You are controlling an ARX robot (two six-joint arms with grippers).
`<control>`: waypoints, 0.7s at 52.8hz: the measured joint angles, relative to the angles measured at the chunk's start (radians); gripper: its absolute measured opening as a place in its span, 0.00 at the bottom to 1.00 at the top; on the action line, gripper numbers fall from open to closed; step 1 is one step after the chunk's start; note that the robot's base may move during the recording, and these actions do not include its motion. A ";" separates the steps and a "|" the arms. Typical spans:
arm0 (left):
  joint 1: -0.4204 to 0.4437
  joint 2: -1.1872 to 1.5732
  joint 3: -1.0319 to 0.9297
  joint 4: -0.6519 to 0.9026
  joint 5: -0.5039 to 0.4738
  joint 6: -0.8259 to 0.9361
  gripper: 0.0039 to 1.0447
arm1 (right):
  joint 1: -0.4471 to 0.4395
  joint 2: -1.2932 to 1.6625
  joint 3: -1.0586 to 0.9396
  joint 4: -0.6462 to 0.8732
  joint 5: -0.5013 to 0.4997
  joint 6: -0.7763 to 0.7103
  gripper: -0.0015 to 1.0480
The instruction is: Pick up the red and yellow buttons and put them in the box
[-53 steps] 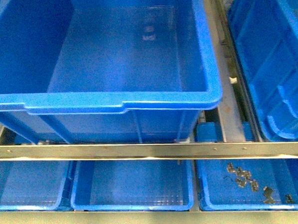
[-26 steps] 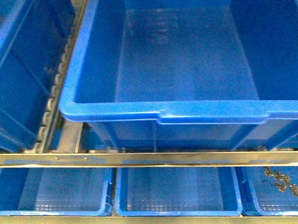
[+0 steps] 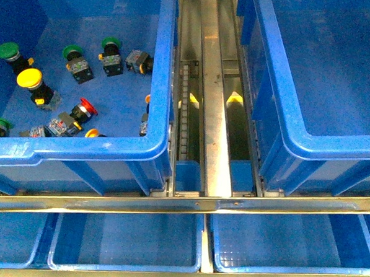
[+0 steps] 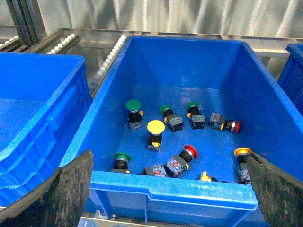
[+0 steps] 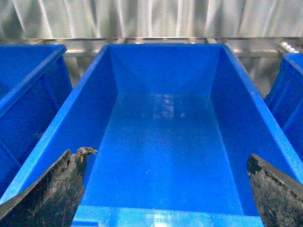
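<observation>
A large blue crate (image 3: 160, 84) at the left holds several push-button switches. A yellow button (image 3: 30, 78) and a red button (image 3: 87, 108) lie among green ones; another yellow cap (image 3: 93, 132) sits by the near wall. The left wrist view shows a yellow button (image 4: 155, 127), two red buttons (image 4: 191, 151) (image 4: 235, 125) and an orange-yellow one (image 4: 242, 152). My left gripper (image 4: 170, 198) is open and empty above this crate's near rim. My right gripper (image 5: 165, 198) is open and empty over an empty single-rimmed blue crate (image 5: 94, 118). The double-rimmed box is out of view.
Green-capped switches (image 3: 7, 51) (image 4: 133, 105) lie in the same crate. The empty crate (image 3: 283, 108) stands at the right beyond a metal roller rail (image 3: 213, 100). Shallow blue trays (image 3: 126, 265) sit below a metal bar (image 3: 188, 203). Other blue crates flank both wrist views (image 4: 42, 94) (image 5: 293, 71).
The front view has swept left along the shelf, from the empty crate to the crate of switches, which has come into view. No gripper shows in the earlier frames.
</observation>
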 joint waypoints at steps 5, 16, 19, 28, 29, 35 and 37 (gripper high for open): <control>0.000 0.000 0.000 0.000 0.000 0.000 0.93 | 0.000 0.000 0.000 0.000 0.000 0.000 0.94; 0.000 0.000 0.000 0.000 0.000 0.000 0.93 | 0.000 0.000 0.000 0.000 0.000 0.000 0.94; 0.000 0.000 0.000 0.000 0.000 0.000 0.93 | 0.000 0.000 0.000 0.000 0.000 0.000 0.94; 0.000 0.000 0.000 0.000 0.000 0.000 0.93 | 0.000 0.000 0.000 0.000 0.000 0.000 0.94; 0.000 0.000 0.000 0.000 0.000 0.000 0.93 | 0.000 0.000 0.000 0.000 0.000 0.000 0.94; 0.000 0.000 0.000 0.000 0.000 0.000 0.93 | 0.000 0.000 0.000 0.000 0.000 0.000 0.94; 0.000 0.000 0.000 0.000 0.000 0.000 0.93 | 0.000 0.000 0.000 0.000 0.000 0.000 0.94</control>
